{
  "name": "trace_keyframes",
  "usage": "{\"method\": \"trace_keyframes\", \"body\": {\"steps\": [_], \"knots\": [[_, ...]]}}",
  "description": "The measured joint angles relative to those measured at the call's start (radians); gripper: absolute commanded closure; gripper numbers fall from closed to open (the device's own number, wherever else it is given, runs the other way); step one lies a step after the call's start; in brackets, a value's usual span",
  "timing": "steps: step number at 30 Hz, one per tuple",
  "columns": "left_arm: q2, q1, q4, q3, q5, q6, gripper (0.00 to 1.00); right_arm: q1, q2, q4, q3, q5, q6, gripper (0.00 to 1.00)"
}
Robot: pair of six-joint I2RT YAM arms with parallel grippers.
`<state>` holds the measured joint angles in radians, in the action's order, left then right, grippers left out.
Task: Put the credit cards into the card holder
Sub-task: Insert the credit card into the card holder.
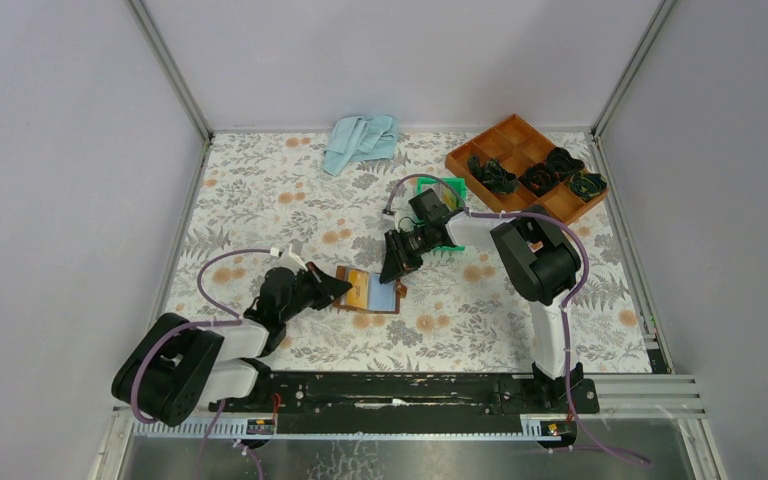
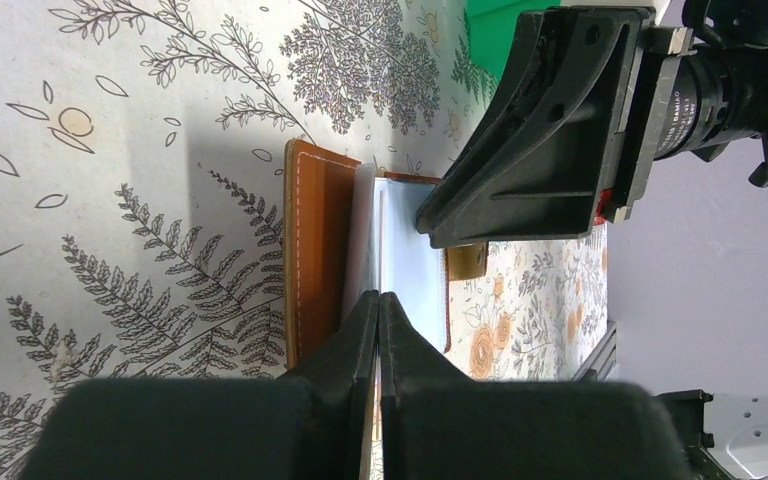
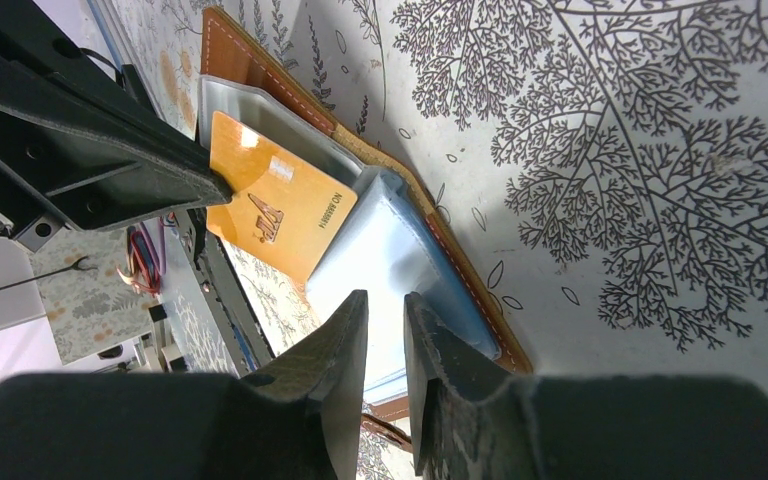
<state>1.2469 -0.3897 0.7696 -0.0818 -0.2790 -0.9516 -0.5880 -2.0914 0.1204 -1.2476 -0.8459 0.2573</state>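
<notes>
My left gripper (image 2: 378, 308) is pressed fully together. Its tips are above the left part of the open holder (image 2: 310, 250), and I cannot tell whether they pinch any part of it or the gold card. In the right wrist view, that same gripper's tip is at the edge of the gold card (image 3: 280, 205).

My right gripper (image 3: 385, 305) has its jaws a narrow gap apart, tips low at the edge of the holder's pale blue sleeve (image 3: 400, 250). I cannot tell if they touch it.

The holder lies spread open on the desk (image 1: 260, 200), between the two grippers and near the front edge. The gold card is over the left half, and the pale blue area on the right is the holder's own sleeve.

Behind the right arm is a green bin (image 1: 452, 188), partly hidden. A wooden tray (image 1: 518, 130) with dark items sits in the far right corner. A light blue cloth (image 1: 360, 140) lies crumpled at the far edge.
</notes>
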Motion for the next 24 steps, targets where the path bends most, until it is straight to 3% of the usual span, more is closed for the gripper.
{"method": "trace_keyframes", "body": {"steps": [24], "knots": [[0.052,-0.014,0.037,0.001,0.015,-0.008,1.00,0.000,0.000,0.000,0.000,0.001,0.000,0.74]]}}
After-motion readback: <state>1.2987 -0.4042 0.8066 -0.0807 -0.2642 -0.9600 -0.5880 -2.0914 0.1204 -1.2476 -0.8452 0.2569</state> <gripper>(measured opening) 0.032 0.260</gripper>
